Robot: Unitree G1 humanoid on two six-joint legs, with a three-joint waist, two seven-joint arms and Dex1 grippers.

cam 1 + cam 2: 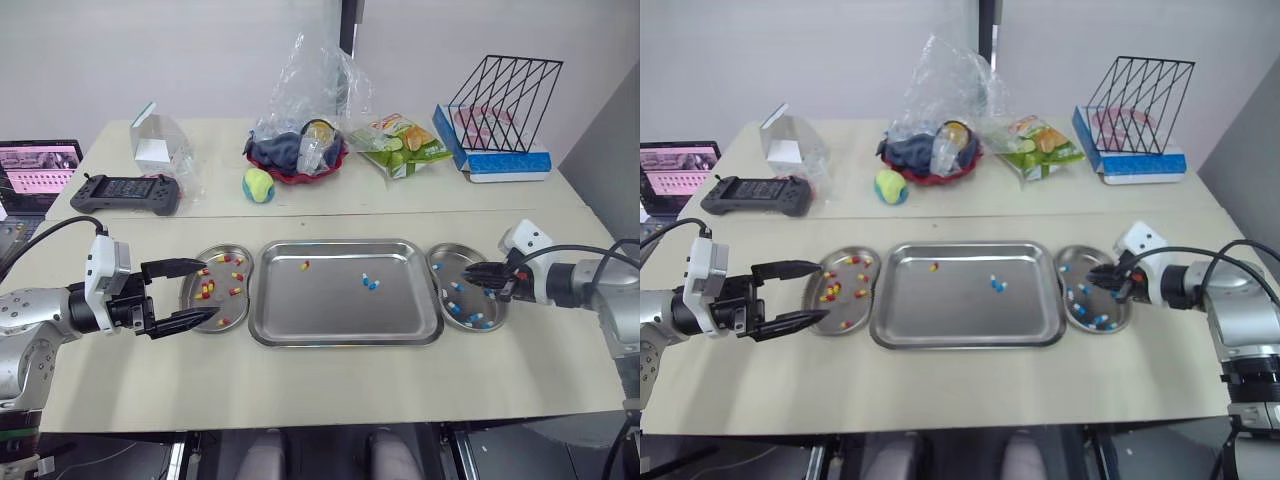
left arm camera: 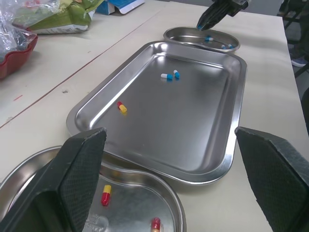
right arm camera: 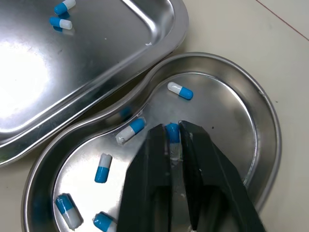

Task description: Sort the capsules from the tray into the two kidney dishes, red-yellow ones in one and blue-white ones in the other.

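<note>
Blue-white capsule (image 3: 172, 132) apparently clamped by right gripper (image 1: 470, 272), low over dish (image 3: 227, 111) right of tray (image 1: 330, 310) for release; left gripper (image 1: 208, 290) spread left of tray, ready for red-yellow capsule (image 1: 305, 265).

Tray (image 1: 330, 312) with three capsules (image 1: 371, 283), red-yellow capsules (image 1: 207, 291) in left kidney dish (image 1: 225, 247), blue-white capsules (image 1: 477, 320) in right dish (image 1: 440, 251)

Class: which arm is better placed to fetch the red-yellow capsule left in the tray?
Left. The left gripper hangs open at the left dish, nearer the red-yellow capsule; the right gripper is shut on a blue-white capsule.
</note>
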